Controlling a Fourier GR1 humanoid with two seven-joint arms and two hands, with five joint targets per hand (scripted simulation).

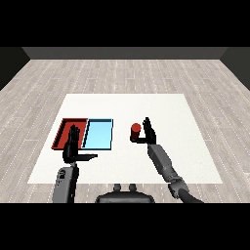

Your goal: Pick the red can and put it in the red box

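On the white table (171,107), right of the two trays, my right hand (146,132) stood upright with its fingers pointing up and only loosely bent, the thumb reaching toward the left. The red can (135,129) sat just at the left of that hand, against the palm side, between the thumb below and the fingers behind it. I could not tell whether the can rested on the table or was lifted clear of it, nor whether my fingers had truly closed round it; they looked more open than curled. The can was well apart from the red tray (63,128), with the light blue tray (99,134) lying between them, the two trays touching side by side. My left hand (73,146) hovered over the near edge of the red tray, fingers straight and pointing away from me, thumb stretched out to the right, holding nothing. Both grey forearms came in from the lower corners.
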